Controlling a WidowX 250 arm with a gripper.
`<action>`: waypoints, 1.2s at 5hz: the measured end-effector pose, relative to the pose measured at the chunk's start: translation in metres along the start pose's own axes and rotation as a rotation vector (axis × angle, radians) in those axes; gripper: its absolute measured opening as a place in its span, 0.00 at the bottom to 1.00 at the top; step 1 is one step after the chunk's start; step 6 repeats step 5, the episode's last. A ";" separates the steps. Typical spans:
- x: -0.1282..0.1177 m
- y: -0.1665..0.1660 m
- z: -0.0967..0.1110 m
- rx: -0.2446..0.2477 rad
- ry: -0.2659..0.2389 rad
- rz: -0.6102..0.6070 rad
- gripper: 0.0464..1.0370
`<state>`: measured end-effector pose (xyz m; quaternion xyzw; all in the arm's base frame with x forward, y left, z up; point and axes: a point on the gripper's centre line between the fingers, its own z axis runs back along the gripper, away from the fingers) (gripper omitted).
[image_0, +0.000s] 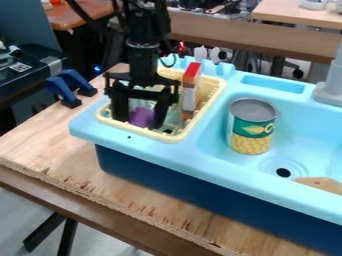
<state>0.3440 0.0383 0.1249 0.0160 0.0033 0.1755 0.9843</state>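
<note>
On the wooden table (100, 192), a light-blue toy sink (157, 150) is placed. In its basin, a can (251, 131) is stood upright near the drain (283, 172). Farther left, the black gripper (139, 121) is seen low in the yellow basket (175, 137), its jaws apart. Between them a purple thing (141, 115) is seen; whether it is touched cannot be told. Beside the gripper, a red-topped box (190, 90) is held upright by the basket.

Plywood table (40, 145) with toy sink (153, 150), blue clamps (61, 91).
</note>
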 end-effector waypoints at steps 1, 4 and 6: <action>0.004 -0.004 0.006 0.009 -0.052 -0.016 0.97; -0.052 -0.046 0.084 -0.035 -0.106 -0.173 0.96; -0.071 -0.081 0.093 -0.076 -0.108 -0.314 0.96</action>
